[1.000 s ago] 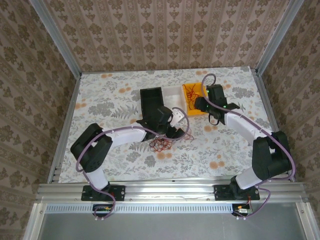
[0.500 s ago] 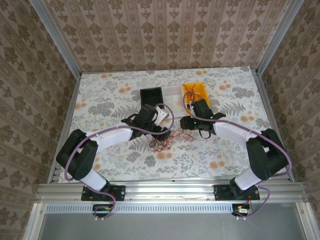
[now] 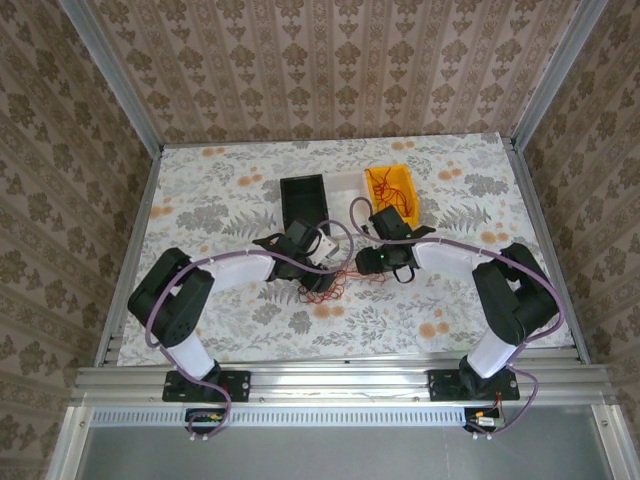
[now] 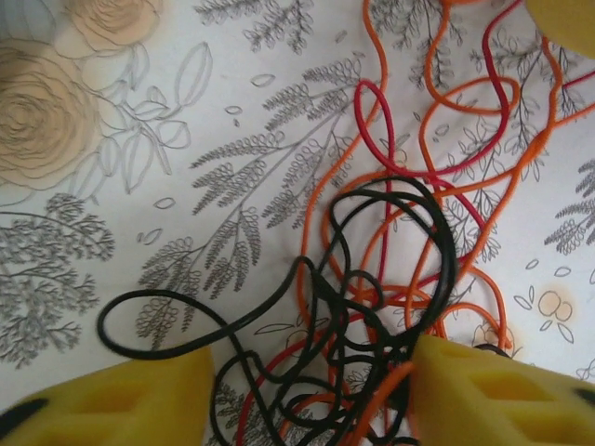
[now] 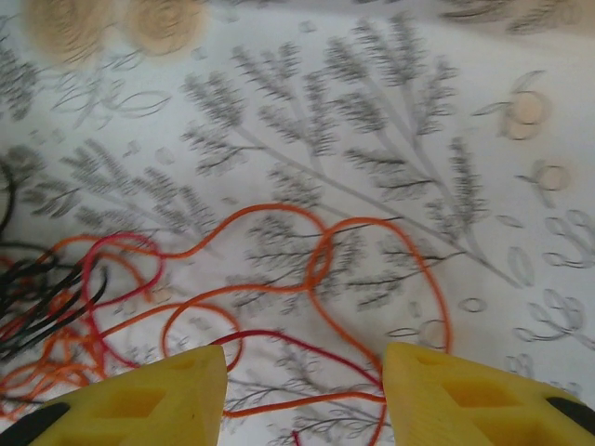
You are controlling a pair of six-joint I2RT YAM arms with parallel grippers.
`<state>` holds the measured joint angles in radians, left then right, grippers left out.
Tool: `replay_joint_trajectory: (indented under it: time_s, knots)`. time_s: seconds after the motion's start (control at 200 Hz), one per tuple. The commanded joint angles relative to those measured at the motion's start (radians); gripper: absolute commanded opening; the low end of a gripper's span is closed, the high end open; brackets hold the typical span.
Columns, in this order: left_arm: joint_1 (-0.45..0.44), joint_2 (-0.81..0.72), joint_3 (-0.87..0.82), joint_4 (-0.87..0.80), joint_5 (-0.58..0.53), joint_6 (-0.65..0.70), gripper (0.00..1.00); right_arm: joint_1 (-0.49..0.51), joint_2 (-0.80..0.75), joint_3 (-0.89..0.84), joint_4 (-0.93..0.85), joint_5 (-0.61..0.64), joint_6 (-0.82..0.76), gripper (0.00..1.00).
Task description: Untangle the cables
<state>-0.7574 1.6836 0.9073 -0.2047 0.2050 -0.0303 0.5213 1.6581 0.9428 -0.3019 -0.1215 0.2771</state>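
Both arms have come in on the cables (image 3: 323, 285). Left jaws closing, still apart, dark strands between them. Right jaws apart, straddling orange loops on the table (image 3: 220, 200). Pull-apart likely next.

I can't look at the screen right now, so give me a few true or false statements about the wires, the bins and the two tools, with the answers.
1. The tangle mixes black wires with orange and red ones. True.
2. The yellow bin is empty. False: red wires lie in it.
3. The left tool has its fingers on either side of tangled wires. True.
4. The right tool hangs above the black bin. False: it is low over the table, with loose orange and red wires between its open fingers.
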Motion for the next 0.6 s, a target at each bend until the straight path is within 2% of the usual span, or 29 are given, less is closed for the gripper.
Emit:
replay_joint_trajectory:
  time_s: [0.0, 0.15, 0.215, 0.41, 0.595]
  knots:
    - [0.013, 0.033, 0.041, -0.032, 0.033, 0.001, 0.44, 0.032, 0.021, 0.048, -0.047, -0.049, -0.07, 0.48]
    - [0.015, 0.066, 0.054, -0.032, 0.039, 0.0, 0.2, 0.065, 0.049, 0.074, -0.045, -0.021, -0.091, 0.46]
    - [0.016, 0.068, 0.056, -0.033, 0.042, 0.002, 0.14, 0.066, 0.059, 0.082, -0.034, -0.007, -0.091, 0.45]
    - [0.016, 0.06, 0.051, -0.03, 0.04, 0.013, 0.0, 0.066, 0.092, 0.107, 0.013, 0.005, -0.095, 0.42]
    - [0.015, 0.058, 0.054, -0.038, 0.04, 0.022, 0.0, 0.066, 0.104, 0.146, 0.029, -0.037, -0.105, 0.42]
